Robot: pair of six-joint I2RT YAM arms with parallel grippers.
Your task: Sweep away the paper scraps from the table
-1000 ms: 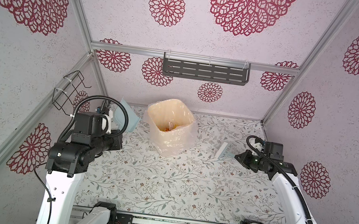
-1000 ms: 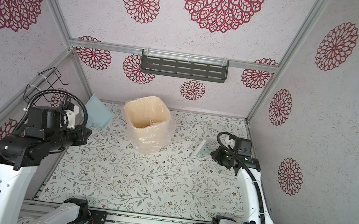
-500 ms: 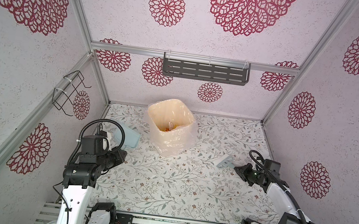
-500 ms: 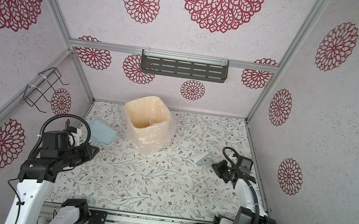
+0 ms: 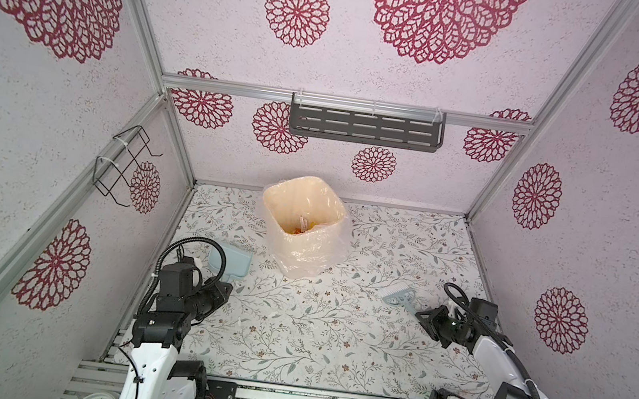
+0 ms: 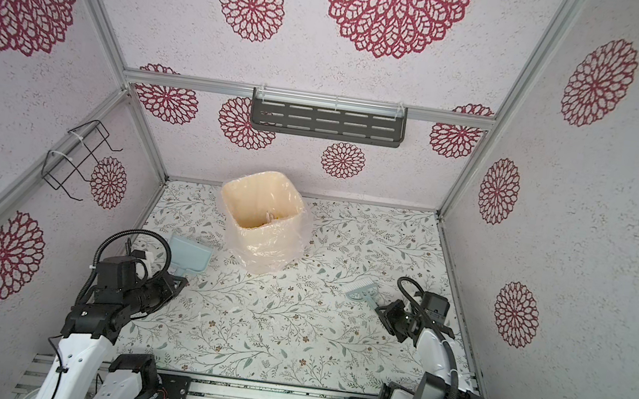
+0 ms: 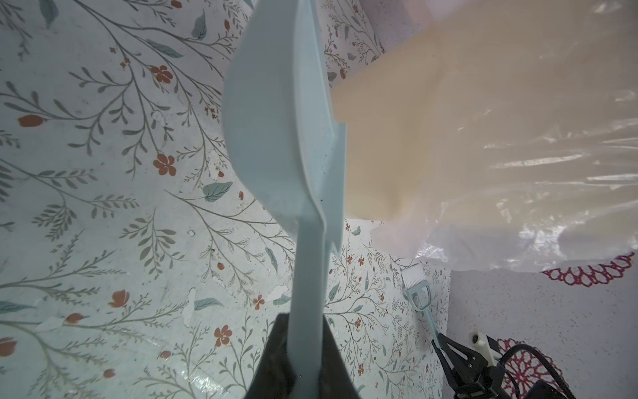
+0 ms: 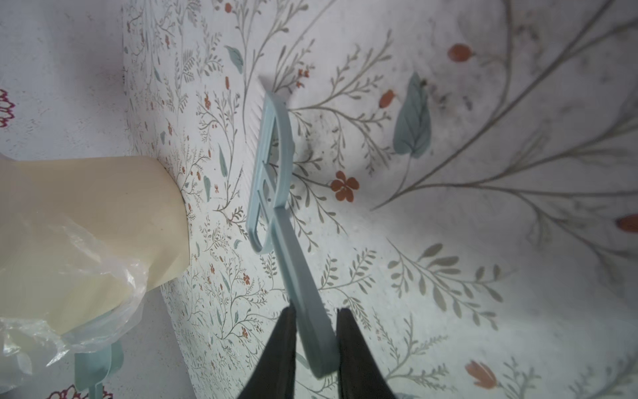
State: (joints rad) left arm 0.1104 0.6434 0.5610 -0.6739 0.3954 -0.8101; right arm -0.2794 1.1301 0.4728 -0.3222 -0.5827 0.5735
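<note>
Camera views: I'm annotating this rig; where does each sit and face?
Top views: high above the arm bases, looking down on table, bin, both arms.
Left wrist: on left arm, looking along dustpan; left gripper shows.
Right wrist: on right arm, looking along brush; right gripper shows.
Shared: both wrist views show the bin.

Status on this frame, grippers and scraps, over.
Left gripper shut on dustpan handle. Right gripper open, brush handle between jaws. Paper scraps in bin. Nothing blocking.

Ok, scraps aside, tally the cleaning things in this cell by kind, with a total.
Dustpan: 1
Brush: 1
Lined bin: 1
Total: 3
</note>
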